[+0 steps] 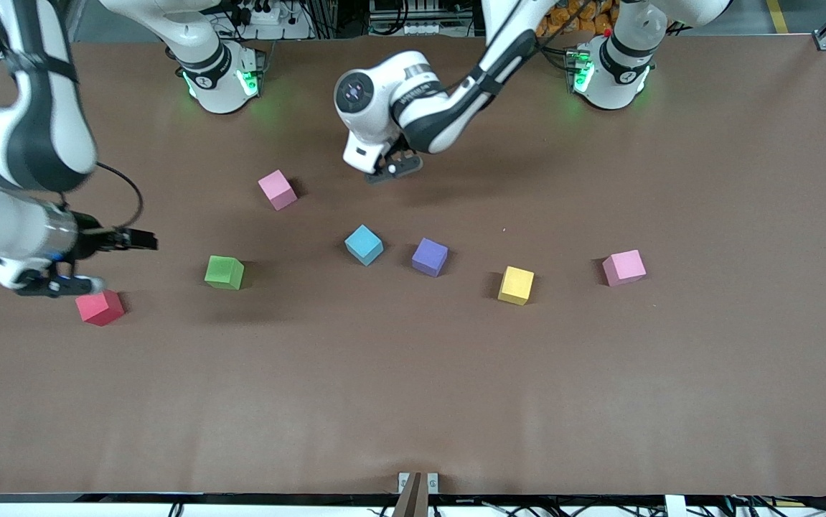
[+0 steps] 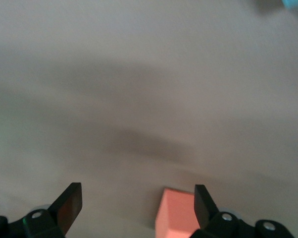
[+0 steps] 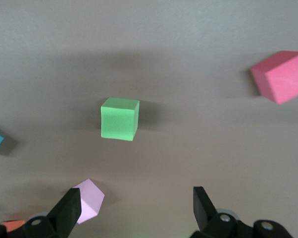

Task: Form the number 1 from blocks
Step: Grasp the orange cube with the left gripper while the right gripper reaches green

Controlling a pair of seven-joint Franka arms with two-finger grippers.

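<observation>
Right gripper [image 3: 134, 204]: hangs high over the right arm's end of the table [image 1: 413, 402], fingers spread wide, holding nothing. Red cube [image 1: 100, 307]: sits under that arm, no part of the task. Green cube [image 1: 224, 273]: lies just ahead of the right gripper's line of sight, clearly one of this arm's nearest blocks. First pink cube [image 1: 278, 189]: lies farther from the front camera. Left gripper [image 1: 392, 169]: hovers low near mid-table, fingers wide, empty. Orange cube [image 2: 174, 214]: lies directly below between them, nearer one finger, ungripped; probably needs a small sideways correction, then a straight descent. Light blue cube [image 1: 364, 244], purple cube [image 1: 430, 256], yellow cube [image 1: 515, 285], second pink cube [image 1: 624, 267]: lie scattered in a loose row, not yet forming a 1.
</observation>
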